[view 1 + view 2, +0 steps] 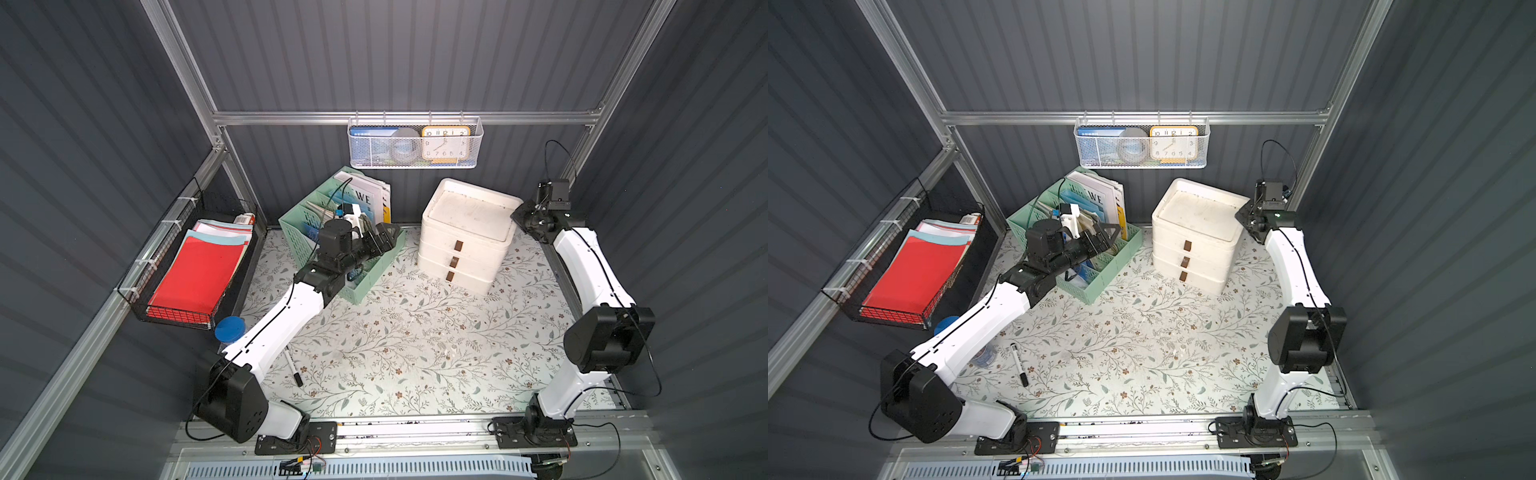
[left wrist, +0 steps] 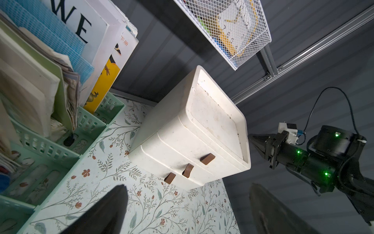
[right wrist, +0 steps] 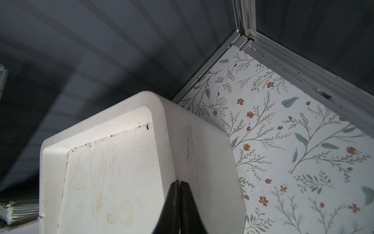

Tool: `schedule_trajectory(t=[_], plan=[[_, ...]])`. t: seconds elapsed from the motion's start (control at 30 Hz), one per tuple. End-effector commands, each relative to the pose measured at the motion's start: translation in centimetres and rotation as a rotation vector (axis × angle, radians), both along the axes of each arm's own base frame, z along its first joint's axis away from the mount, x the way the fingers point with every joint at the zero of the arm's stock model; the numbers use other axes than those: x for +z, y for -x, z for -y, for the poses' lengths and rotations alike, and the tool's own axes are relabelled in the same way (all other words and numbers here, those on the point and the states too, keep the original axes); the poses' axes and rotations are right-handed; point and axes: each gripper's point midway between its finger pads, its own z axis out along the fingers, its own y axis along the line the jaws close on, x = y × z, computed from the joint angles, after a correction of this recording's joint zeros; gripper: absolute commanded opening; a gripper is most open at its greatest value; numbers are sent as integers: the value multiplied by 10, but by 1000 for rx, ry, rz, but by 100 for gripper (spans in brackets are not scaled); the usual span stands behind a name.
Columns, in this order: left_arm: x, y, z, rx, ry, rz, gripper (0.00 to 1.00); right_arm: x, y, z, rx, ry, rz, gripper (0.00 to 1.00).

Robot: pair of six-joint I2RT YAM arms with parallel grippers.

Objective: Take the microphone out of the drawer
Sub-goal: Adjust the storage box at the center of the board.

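By the drawer unit [image 3: 113,172], right fingers [image 3: 172,206] pressed together, clear in wrist views only, left fingers [image 2: 105,212] apart

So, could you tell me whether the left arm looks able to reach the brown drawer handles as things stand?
Probably yes: the left arm points its open jaws at the handles across bare table, with nothing between.

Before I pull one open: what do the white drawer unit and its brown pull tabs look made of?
Drawer unit: likely moulded plastic, matte off-white; rounded corners, seamless walls, stains on its recessed top. Pull tabs: probably leather or faux leather, matte brown; thin flat strips, the middle one bent. Rubber can't be ruled out.
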Motion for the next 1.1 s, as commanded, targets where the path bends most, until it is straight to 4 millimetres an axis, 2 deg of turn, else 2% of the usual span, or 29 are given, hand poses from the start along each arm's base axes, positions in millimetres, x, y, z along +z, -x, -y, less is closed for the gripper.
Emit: schedule_trajectory(t=[0.0, 0.13, 0.17, 0.23, 0.27, 0.37, 0.83, 0.87, 1.07], plan=[[2, 6, 0, -16, -10, 19, 99, -37, 13, -6, 29, 8, -140, 0], [2, 4, 4, -30, -8, 18, 99, -41, 18, -4, 33, 26, -145, 0], [2, 3, 5, -35, -6, 18, 99, -42, 19, -5, 39, 27, -149, 5], [2, 1, 8, -44, -5, 17, 99, -45, 19, -7, 49, 27, -165, 24], [2, 1, 8, -46, -4, 15, 99, -46, 19, -7, 51, 23, -169, 29], [2, 0, 9, -48, -4, 16, 99, -51, 18, -9, 55, 12, -177, 33], [-8, 9, 4, -48, -26, -7, 99, -83, 15, -8, 46, 32, -286, 28], [-8, 10, 4, -48, -26, -9, 99, -84, 16, -8, 46, 32, -294, 27], [-13, 9, 4, -46, -28, -17, 99, -79, 20, -7, 35, 33, -307, 3]])
